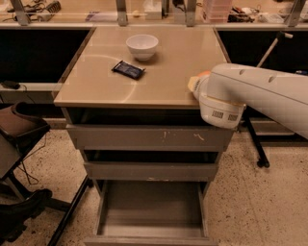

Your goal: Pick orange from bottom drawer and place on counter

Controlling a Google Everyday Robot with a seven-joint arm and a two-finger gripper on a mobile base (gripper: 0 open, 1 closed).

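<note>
The bottom drawer (151,211) is pulled open at the foot of the grey cabinet, and the part of its floor that shows is bare. The orange is barely in view. The counter (159,72) is the beige top of the cabinet. My white arm (255,93) reaches in from the right over the counter's front right corner. My gripper (196,84) is almost wholly hidden behind the arm's thick end; only a pale tip with a bit of the orange peeks out at the counter's right edge.
A white bowl (142,46) and a dark flat packet (128,69) lie on the counter. The two upper drawers (149,137) are slightly open. A chair (21,129) stands at the left. A cluttered bench (154,9) runs along the back.
</note>
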